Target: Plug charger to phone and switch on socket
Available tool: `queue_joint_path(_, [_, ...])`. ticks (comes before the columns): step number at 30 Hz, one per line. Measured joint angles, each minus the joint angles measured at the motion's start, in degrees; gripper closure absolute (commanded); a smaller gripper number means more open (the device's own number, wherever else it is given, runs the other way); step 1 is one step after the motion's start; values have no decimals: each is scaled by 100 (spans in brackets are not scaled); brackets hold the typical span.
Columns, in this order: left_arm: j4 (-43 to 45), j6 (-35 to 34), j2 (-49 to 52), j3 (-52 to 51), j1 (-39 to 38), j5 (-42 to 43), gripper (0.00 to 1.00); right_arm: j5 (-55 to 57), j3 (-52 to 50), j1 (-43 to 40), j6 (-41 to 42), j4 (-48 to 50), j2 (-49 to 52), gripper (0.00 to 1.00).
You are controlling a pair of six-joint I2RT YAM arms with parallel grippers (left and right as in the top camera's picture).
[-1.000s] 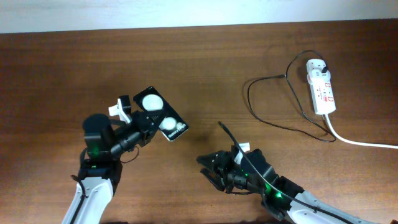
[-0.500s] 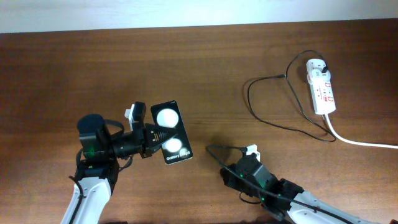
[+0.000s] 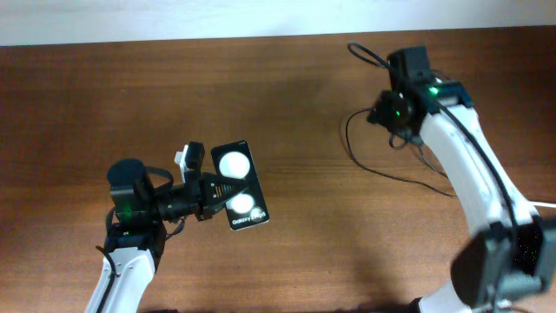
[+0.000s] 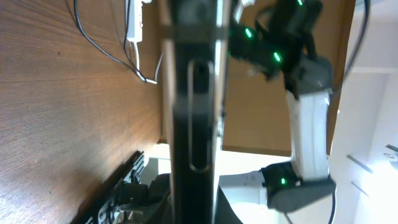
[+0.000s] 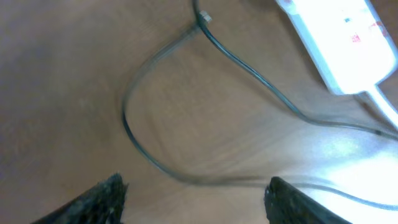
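Observation:
My left gripper (image 3: pixel 211 188) is shut on the phone (image 3: pixel 238 185), a black glossy slab with two white round spots, held above the table at front left. In the left wrist view the phone (image 4: pixel 193 106) shows edge-on. The charger's thin black cable (image 3: pixel 349 143) loops on the table at the right. Its connector tip (image 5: pixel 205 18) lies loose on the wood. My right gripper (image 3: pixel 384 113) is open and empty above this loop, fingers apart (image 5: pixel 199 199). The white socket (image 5: pixel 339 37) lies beyond the cable; in the overhead view my right arm hides it.
The socket's thick white cord (image 5: pixel 385 106) runs off to the right. In the left wrist view the socket (image 4: pixel 133 22) and cable (image 4: pixel 93 43) lie far off, with the right arm (image 4: pixel 305 112) above them. A pale wall borders the table's far edge (image 3: pixel 174 22).
My right arm has swung from the table's front up to the far right, over the cable loop and socket. The left gripper turned the phone a little, then held still.

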Motion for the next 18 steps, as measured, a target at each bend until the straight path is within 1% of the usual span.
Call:
queue_joint_path(1, [4, 0, 0, 4, 0, -9, 100, -17, 76, -20, -50, 164, 367, 19])
queue_joint_path(2, [2, 0, 0, 4, 0, -9, 100, -50, 70, -20, -68, 625, 570, 18])
queue_joint_path(3, [2, 0, -9, 7, 2, -9, 100, -79, 144, -24, -81, 1355, 1088, 18])
queue_joint_path(4, [4, 0, -9, 9, 0, -11, 100, -81, 146, -24, -79, 1515, 1261, 18])
queue_joint_path(6, [0, 0, -11, 9, 2, -7, 100, -101, 151, -24, -72, 2164, 1812, 18])
queue_joint_path(7, [2, 0, -11, 9, 0, -11, 100, -103, 151, -26, -74, 2295, 2002, 19])
queue_joint_path(9, [-2, -2, -11, 9, 2, -11, 100, -103, 151, -26, -66, 2667, 2402, 23])
queue_joint_path(10, [-2, 0, -11, 9, 0, -7, 100, -103, 151, -24, -48, 2721, 2511, 28])
queue_joint_path(11, [0, 0, -11, 9, 0, -11, 100, -66, 153, -24, -44, 2885, 2632, 36])
queue_joint_path(13, [0, 0, -11, 9, 2, -11, 100, -39, 155, -26, 42, 3069, 2680, 62])
queue_joint_path(14, [0, 0, -11, 9, 0, -9, 100, -37, 155, -28, 76, 3121, 2706, 70])
queue_joint_path(16, [0, 0, -11, 9, 2, -11, 100, -31, 157, -35, 92, 3104, 2723, 85])
queue_joint_path(18, [2, 0, -11, 9, 0, -11, 100, -28, 179, -35, 79, 2951, 2723, 92])
